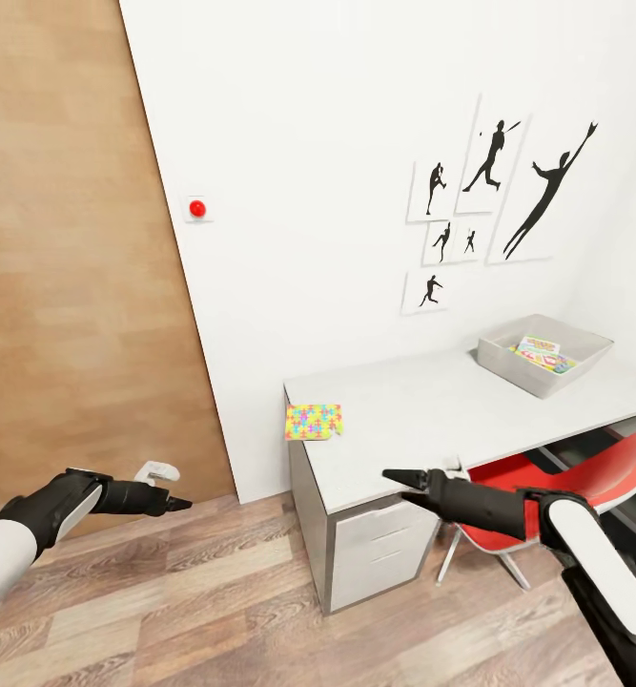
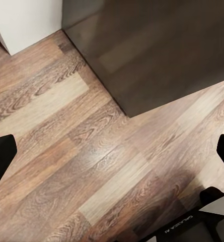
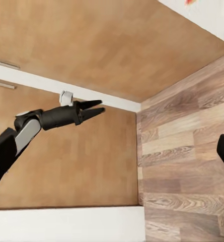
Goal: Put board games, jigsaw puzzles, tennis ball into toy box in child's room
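Note:
One jigsaw puzzle [image 1: 313, 421], a thin multicoloured square, lies near the far left corner of the table [image 1: 422, 410] and overhangs its edge. At the table's far right stands the light grey toy box [image 1: 584, 355], with a colourful printed board game [image 1: 543, 354] lying flat inside. My right gripper [image 1: 400, 483] hovers open at the table's front edge, right of the puzzle, holding nothing. My left gripper [image 1: 179, 502] hangs open and empty over the wood floor, left of the table; it also shows in the right wrist view [image 3: 97, 107]. The bed and the tennis ball are out of view.
A red chair [image 1: 556, 487] is tucked under the table behind my right arm. A grey drawer cabinet [image 1: 375, 553] supports the table's left end. A wooden door [image 1: 70, 267] fills the left side, and a red button [image 1: 197, 208] sits on the white wall. Black sports silhouettes [image 1: 494, 196] hang above the table.

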Robot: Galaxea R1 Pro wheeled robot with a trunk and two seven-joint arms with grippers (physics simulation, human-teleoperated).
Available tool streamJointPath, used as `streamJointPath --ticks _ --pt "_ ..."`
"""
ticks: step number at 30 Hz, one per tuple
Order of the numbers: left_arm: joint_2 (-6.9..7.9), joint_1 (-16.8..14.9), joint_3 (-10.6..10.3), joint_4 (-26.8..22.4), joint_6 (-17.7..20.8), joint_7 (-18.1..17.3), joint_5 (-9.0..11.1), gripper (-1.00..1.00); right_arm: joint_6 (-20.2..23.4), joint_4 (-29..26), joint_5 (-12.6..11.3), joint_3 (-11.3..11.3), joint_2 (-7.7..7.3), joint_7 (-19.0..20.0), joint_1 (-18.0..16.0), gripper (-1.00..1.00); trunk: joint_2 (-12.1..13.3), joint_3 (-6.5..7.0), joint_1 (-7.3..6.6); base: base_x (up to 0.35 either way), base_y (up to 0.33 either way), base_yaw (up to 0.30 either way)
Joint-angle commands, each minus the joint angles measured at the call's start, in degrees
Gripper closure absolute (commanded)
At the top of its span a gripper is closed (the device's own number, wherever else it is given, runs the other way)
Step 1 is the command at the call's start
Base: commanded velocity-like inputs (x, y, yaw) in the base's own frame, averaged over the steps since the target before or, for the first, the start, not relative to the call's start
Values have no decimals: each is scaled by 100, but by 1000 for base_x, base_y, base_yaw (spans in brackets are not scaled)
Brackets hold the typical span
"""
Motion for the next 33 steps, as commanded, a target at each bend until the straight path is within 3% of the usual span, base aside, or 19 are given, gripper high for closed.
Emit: streamJointPath --ticks 1,4,6,9,13,15,16,17,19,22,23,24,26,33 --pt "5 -6 -30 -7 47 1 55 -100 10 16 -36 -64 -185 223 43 -100 -9 -10 2 0 0 0" --pt "5 -6 -30 -7 41 0 58 -100 10 145 -42 -303 -518 843 178 -100 -9 -10 2 0 0 0" --pt "5 -6 -30 -7 39 -4 60 -100 10 340 -33 -463 -618 1171 260 -100 -9 -10 2 0 0 0" --pt "5 -6 -20 -7 38 -11 71 -100 10 714 -16 -682 -688 1522 341 -100 -9 -10 2 0 0 0" --pt "10 -6 95 -4 55 -39 98 -100 10 882 21 -766 -703 1656 370 -100 -9 -10 2 0 0 0" --pt "12 -6 474 -4 87 -87 191 -100 10 957 83 -785 -704 1679 378 -100 -9 -10 2 0 0 0" --pt "21 -10 941 -1 105 -125 285 -100 10 1039 160 -793 -704 1689 379 -100 -9 -10 2 0 0 0" --pt "27 -11 1114 0 113 -140 309 -100 10 1074 190 -795 -706 1693 380 -100 -9 -10 2 0 0 0" --pt "42 -14 1779 1 206 -294 367 -100 10 1167 281 -799 -709 1706 381 -100 -9 -10 2 0 0 0" --pt "36 -36 2530 -7 670 -946 386 -100 10 1184 334 -797 -706 1707 381 -100 -9 -10 2 0 0 0" --pt "35 -39 2609 -9 765 -1095 385 -100 10 1183 338 -796 -706 1707 381 -100 -9 -10 2 0 0 0" --pt "29 -45 2772 -12 972 -1515 379 -100 10 1178 345 -794 -705 1707 384 -100 -9 -10 2 0 0 0" --pt "22 -47 2854 -14 1085 -1787 375 -100 10 1177 349 -795 -702 1703 387 -100 -9 -10 2 0 0 0" --pt "3 -50 2928 -12 1266 -2076 391 -100 10 1160 352 -786 -664 1676 393 -100 -9 -10 2 0 0 0"
